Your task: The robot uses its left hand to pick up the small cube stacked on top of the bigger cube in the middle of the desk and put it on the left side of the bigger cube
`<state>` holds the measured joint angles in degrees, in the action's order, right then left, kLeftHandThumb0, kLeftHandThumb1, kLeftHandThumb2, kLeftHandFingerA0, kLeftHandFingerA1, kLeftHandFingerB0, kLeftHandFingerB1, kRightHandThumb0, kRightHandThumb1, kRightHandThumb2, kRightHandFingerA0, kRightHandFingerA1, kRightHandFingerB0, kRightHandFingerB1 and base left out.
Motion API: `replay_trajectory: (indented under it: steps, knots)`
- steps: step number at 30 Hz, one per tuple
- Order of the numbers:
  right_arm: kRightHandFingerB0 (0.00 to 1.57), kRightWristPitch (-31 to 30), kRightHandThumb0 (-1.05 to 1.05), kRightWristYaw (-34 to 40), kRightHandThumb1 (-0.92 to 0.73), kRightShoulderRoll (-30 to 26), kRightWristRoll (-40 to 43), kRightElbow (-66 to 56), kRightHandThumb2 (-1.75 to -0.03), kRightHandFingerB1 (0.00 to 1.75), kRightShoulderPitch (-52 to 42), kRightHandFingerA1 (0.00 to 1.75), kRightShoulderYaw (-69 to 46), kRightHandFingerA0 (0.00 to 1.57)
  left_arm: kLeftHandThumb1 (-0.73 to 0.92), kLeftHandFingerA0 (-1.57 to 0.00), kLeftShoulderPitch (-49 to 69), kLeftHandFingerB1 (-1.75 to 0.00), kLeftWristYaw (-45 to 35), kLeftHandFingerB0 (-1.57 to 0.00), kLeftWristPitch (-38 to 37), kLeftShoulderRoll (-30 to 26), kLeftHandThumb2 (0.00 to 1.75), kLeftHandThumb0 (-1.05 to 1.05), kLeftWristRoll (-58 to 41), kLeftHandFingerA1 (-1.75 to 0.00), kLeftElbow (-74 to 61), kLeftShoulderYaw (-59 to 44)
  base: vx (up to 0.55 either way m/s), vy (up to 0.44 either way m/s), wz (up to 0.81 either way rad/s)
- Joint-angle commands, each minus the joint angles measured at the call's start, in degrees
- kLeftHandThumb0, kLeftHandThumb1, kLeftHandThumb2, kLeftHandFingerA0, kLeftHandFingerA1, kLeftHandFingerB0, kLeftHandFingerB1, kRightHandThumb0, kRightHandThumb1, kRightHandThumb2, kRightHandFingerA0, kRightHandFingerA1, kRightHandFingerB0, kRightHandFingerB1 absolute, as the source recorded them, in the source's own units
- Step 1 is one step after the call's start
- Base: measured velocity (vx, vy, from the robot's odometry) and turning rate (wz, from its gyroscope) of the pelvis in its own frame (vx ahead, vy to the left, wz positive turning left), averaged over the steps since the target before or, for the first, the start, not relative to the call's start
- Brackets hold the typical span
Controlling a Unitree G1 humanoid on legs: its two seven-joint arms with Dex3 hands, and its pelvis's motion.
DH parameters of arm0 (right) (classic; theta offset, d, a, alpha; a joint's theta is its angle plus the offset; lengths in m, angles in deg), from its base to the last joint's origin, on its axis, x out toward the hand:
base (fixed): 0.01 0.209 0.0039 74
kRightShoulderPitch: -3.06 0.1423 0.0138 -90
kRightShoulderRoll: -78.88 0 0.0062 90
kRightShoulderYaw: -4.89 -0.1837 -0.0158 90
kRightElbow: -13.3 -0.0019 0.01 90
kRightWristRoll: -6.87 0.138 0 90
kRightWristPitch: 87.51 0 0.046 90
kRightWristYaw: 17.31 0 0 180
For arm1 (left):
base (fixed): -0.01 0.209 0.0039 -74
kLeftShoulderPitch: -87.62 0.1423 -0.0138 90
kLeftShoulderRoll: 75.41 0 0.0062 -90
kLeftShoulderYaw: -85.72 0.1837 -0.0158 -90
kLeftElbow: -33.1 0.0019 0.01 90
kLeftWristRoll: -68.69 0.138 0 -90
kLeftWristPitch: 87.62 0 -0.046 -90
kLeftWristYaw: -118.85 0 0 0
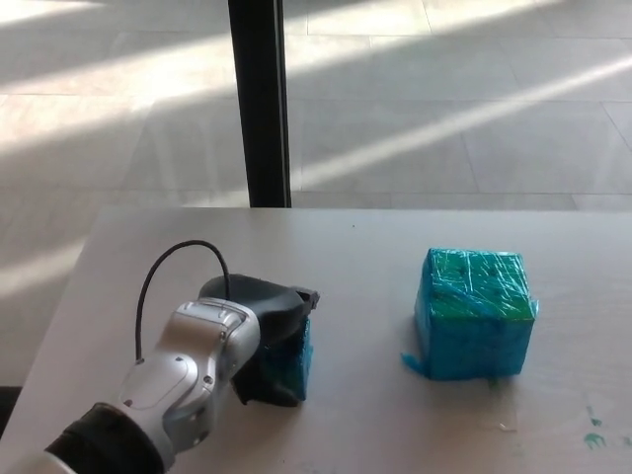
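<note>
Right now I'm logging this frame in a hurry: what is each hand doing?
Left hand: opening to let go of the small cube, which sits on the desk left of the bigger cube.
Right hand: not in view.

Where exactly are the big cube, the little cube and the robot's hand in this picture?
bigger cube (476,316), head view, on its front face.
small cube (299,354), head view, on the blue side showing beside the hand.
left hand (265,318), head view, on the black back of the hand.
</note>
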<state>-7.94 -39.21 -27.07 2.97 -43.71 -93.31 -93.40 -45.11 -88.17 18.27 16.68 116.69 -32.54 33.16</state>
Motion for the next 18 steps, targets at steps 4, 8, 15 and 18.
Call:
replay_trajectory:
  steps: [4, 8, 15, 18]
  knots:
    - [0.56, 0.5, -0.40, 0.2, -0.69, -0.2, 0.8, -0.8, -0.61, 0.39, -0.6, 0.54, -0.4, 0.60, 0.58, 0.00, -0.8, -0.09, 5.6, 0.00, -1.1, 0.5, 1.03, -1.05, -11.1, -0.12, -0.9, -16.8, 0.00, 0.000, 0.00]
    - [0.57, -1.2, -0.40, 0.0, -0.69, -0.2, 1.0, -1.7, -0.61, 0.39, -0.8, 0.55, -0.6, 0.61, 0.59, 0.00, 1.3, -0.18, 12.6, 0.00, -7.2, -0.3, 1.04, -1.05, -15.4, -0.21, -4.7, -25.7, 0.00, 0.000, 0.00]
    - [0.57, -1.3, -0.39, 0.5, -0.69, -0.2, 0.6, -3.0, -0.61, 0.40, -1.1, 0.54, -0.5, 0.61, 0.59, 0.00, 3.4, -0.01, 16.0, 0.00, -11.0, -2.0, 0.98, -1.05, -21.8, -0.16, -8.4, -39.0, 0.00, 0.000, 0.00]
    - [0.58, 2.0, -0.38, 0.0, -0.68, -0.2, 0.9, 0.7, -0.61, 0.40, 0.0, 0.56, -0.5, 0.62, 0.65, 0.00, 5.6, -0.08, 17.3, 0.00, -13.9, -5.6, 1.07, -1.05, -21.5, -0.17, -6.6, -42.5, 0.00, 0.000, 0.00]
